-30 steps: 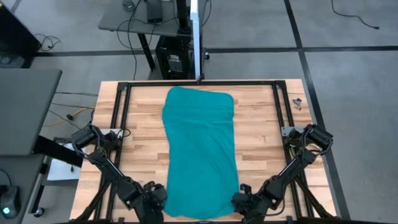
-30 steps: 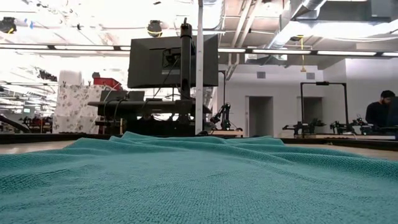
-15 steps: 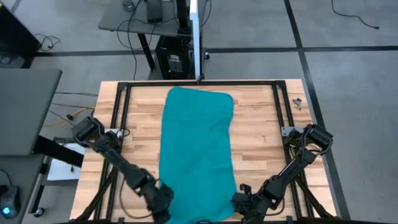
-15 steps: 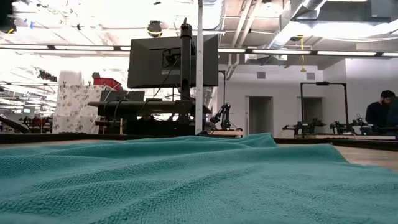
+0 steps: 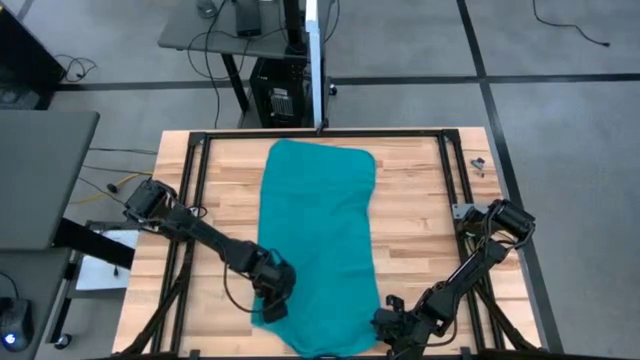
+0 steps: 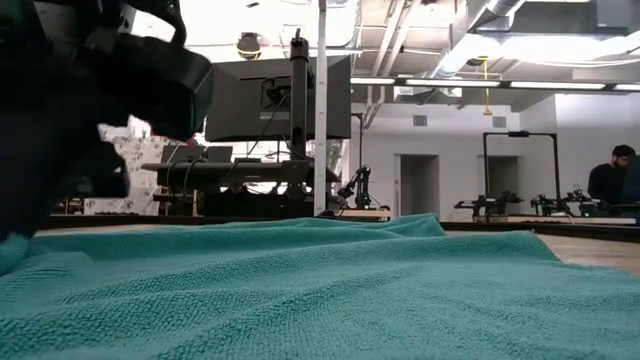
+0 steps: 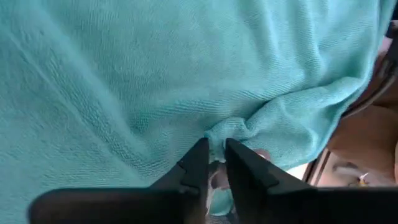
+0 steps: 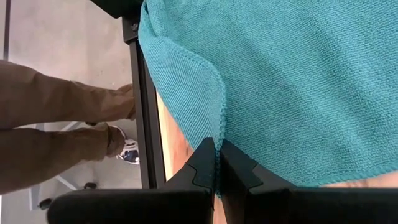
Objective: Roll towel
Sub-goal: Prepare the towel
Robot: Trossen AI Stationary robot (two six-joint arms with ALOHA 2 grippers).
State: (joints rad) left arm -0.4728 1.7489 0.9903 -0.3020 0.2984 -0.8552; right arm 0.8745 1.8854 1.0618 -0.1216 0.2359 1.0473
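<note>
High view: a teal towel (image 5: 318, 245) lies flat on a wooden counter (image 5: 420, 215). Its long axis runs from the far edge of the counter to the near edge, roughly down the middle. The far end is rounded and sits just short of the black frame. The left end effector (image 5: 274, 300) sits on the towel's near left corner, where the cloth bunches into a small fold. The right end effector (image 5: 388, 325) sits at the towel's near right corner, at the counter's near edge.

Low view: the towel (image 6: 330, 290) fills the lower half of the picture, stretching away toward a monitor on a stand (image 6: 278, 98). A dark blurred part of the left arm (image 6: 80, 100) looms over the cloth on one side. A person (image 6: 612, 178) stands far back in the room.

Left wrist view: the left end effector (image 7: 214, 163) pinches a small puckered fold of the towel (image 7: 155, 81) between nearly closed fingers. The cloth spreads out ahead of it.

Right wrist view: the right end effector (image 8: 217, 160) has its fingers pressed together on the towel's stitched hem. The towel (image 8: 298, 81) spreads ahead of it. Beside the counter's black frame (image 8: 142, 106), a person's trouser legs (image 8: 59, 124) and a shoe show on the floor.
</note>
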